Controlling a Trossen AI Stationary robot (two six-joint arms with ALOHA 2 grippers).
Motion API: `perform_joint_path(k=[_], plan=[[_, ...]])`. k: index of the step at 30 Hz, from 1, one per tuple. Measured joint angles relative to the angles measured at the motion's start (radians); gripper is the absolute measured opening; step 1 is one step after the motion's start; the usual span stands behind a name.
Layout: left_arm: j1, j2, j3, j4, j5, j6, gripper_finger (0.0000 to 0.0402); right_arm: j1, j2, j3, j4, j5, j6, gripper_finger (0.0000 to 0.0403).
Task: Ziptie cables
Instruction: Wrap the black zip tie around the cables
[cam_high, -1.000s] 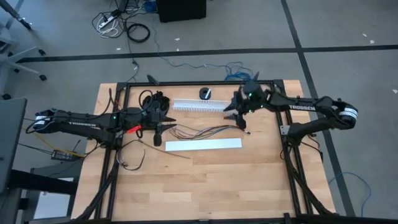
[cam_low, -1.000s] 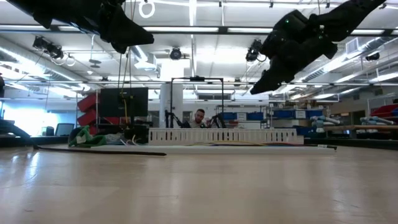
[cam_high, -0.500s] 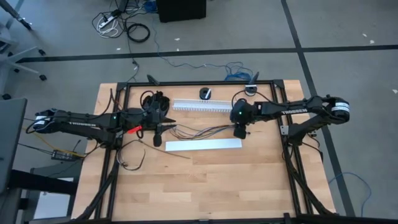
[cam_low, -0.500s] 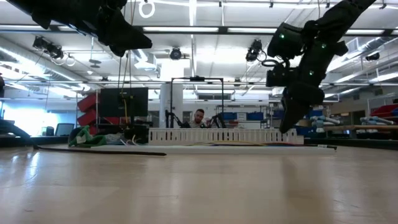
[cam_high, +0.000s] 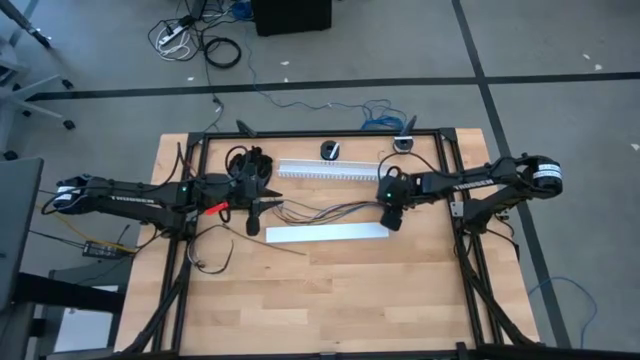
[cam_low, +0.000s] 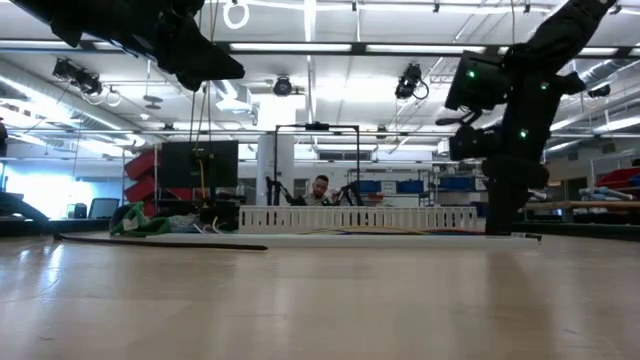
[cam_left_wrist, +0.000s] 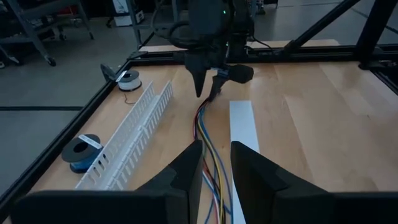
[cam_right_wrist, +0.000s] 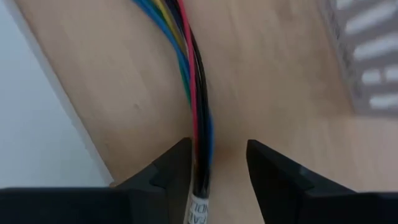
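A pale wooden desk (cam_high: 330, 290) inside a black metal frame (cam_high: 470, 280), seen from above, with one dark robot arm reaching in from each side.

The right arm has swung in from the desk's far edge and dropped in the last second. Its right tool (cam_high: 391, 213) now points straight down over one end of the cables (cam_high: 330, 211). The wrist view shows its two fingers (cam_right_wrist: 168, 171) standing apart on either side of the coloured bundle, not yet touching it, the gap narrowing. This looks like the start of a grasp to gather that end for tying.

The left arm has not moved. Its left tool (cam_high: 254, 213) hangs above the other end of the cables, its fingers (cam_left_wrist: 189, 168) a little apart with nothing between them; the wires lie on the desk well below.

The cables lie on the desk in a loose strand between the two tools. A white slotted duct (cam_high: 318, 170) lies just beyond them, a flat white strip (cam_high: 326, 232) just in front, touching or nearly so.

The near half of the desk lies open, giving free room. The duct and strip hem the cables closely. Two small spools (cam_left_wrist: 83, 149) sit near the far edge.
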Motion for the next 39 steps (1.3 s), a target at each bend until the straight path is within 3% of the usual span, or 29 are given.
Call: perform_joint_path(k=[4, 8, 10, 17, 26, 30, 34, 39], plan=[[0.000, 0.000, 0.000, 0.000, 0.000, 0.000, 0.0078, 0.001, -0.002, -0.027, 0.007, -0.004, 0.047, 0.0118], [0.000, 0.000, 0.000, 0.001, 0.000, 0.000, 0.0078, 0.005, -0.002, -0.036, 0.008, -0.016, 0.049, 0.0031], [0.000, 0.000, 0.000, 0.001, 0.000, 0.000, 0.0078, 0.014, -0.002, -0.037, 0.013, -0.015, 0.042, 0.0013], [0.000, 0.000, 0.000, 0.005, 0.000, 0.000, 0.0078, 0.051, -0.038, -0.023, 0.006, -0.038, 0.064, 0.0003], [0.000, 0.000, 0.000, 0.007, 0.000, 0.000, 0.0078, 0.167, -0.094, 0.138, 0.012, -0.052, 0.036, 0.0001], [0.000, 0.000, 0.000, 0.037, 0.000, 0.010, 0.0078, 0.201, -0.083, 0.226, 0.072, -0.117, -0.021, 0.0001], [0.000, -0.015, 0.000, 0.060, 0.000, 0.032, 0.0078, 0.209, -0.052, 0.298, 0.187, -0.247, -0.095, 0.0000], [0.000, -0.062, 0.000, 0.090, 0.000, 0.033, 0.0078, 0.196, 0.056, 0.398, 0.240, -0.368, -0.150, 0.0000]])
